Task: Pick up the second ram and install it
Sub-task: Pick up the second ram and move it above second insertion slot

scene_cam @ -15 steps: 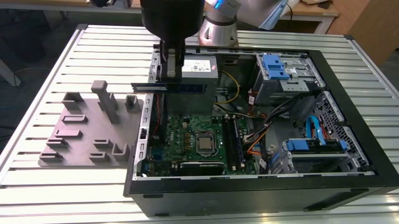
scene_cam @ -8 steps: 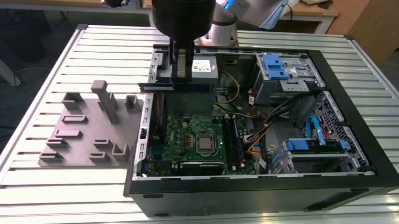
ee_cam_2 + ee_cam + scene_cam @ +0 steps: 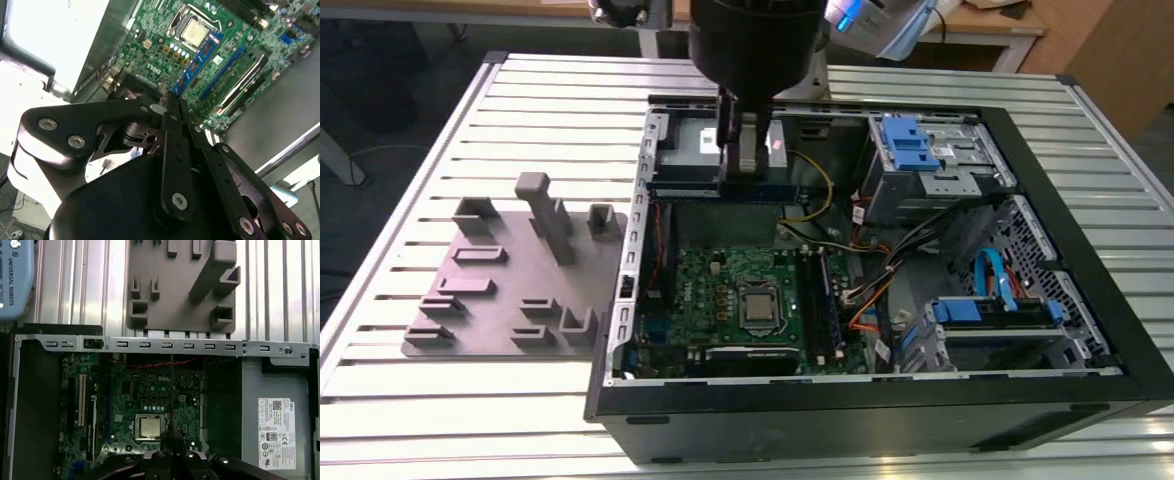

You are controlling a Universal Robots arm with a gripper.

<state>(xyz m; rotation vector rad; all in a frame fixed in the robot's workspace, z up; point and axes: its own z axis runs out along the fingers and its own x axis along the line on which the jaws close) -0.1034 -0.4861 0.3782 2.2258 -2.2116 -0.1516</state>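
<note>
Black jaws up close in the second wrist view, shut tight on the ram [image 3: 197,60]. Gripped by its flat sides, thin edge down, one end poking out past the tips toward the board [image 3: 155,30]. Up in the air over the open case [image 3: 854,400], above the far side near the power supply box [image 3: 687,150] in the exterior view. Not in a slot yet, and touching nothing but the jaws.

Grey holder plate [image 3: 507,290] on the bench [image 3: 400,400], beside the case on the exterior view's left, well apart from the jaws. Down on the board, long slots [image 3: 825,300] just beside the CPU socket [image 3: 761,305], on the exterior view's right of it. Looks like one stick [image 3: 245,75] sitting in a slot already, with a black slot [image 3: 222,72] free next to it.

To do this step well, probably:
- Line up with the free slot first, end to end.
- Hold level, not tipped.
- Stay away from the wires [image 3: 887,260] close by.
- Go straight down, slowly.
- Push evenly at both ends until fully in.
- Stop pushing if stuck, then line up again.
</note>
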